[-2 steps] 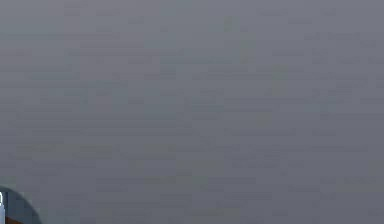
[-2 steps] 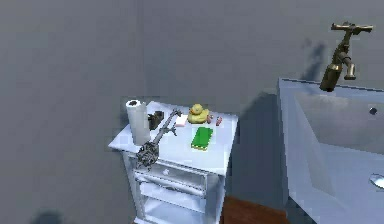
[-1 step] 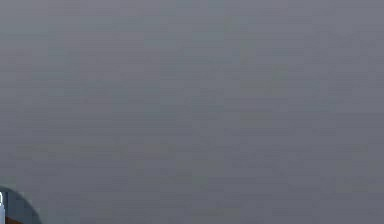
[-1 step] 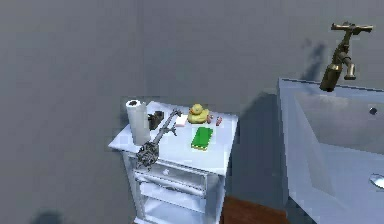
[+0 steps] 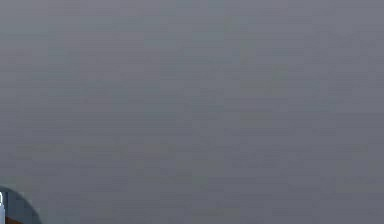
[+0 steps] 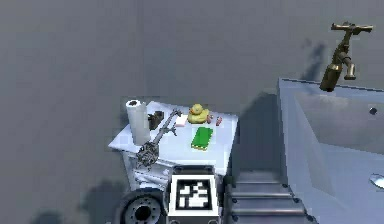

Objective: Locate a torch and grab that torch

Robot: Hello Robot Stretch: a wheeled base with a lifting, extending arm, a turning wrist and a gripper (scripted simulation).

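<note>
A: What stands around us, biggest first?

B: A grey wall (image 5: 190, 100) straight ahead. Out to the arm's side there is a blue-grey basin (image 6: 330, 130) with a brass tap (image 6: 342, 55) above its far edge. Just beside the basin, a small white desk (image 6: 226, 135) stands against the wall.

A: And on the desk?

B: A paper towel roll (image 6: 133, 120) stands upright at the left corner. A green block (image 6: 203, 137) lies near the front edge, with a yellow lump (image 6: 199, 113) behind it. A long silvery thing (image 6: 155, 143) lies slantwise from the middle towards the front-left corner, just beside the roll. By its shape I take it for the torch (image 6: 155, 143), though it is too small to be sure.

A: How would it handle?

B: I judge it a stiff metal barrel, light enough, but smooth and inclined to roll or slip. It is best taken across the barrel at mid-length, square to its slant and clear of the roll.

A: The claw (image 6: 140, 212)?

B: Its dark body sits at the bottom edge, left of a white marked square (image 6: 195, 195). I can't make out its far end, so I cannot tell whether it has hold of anything.
</note>
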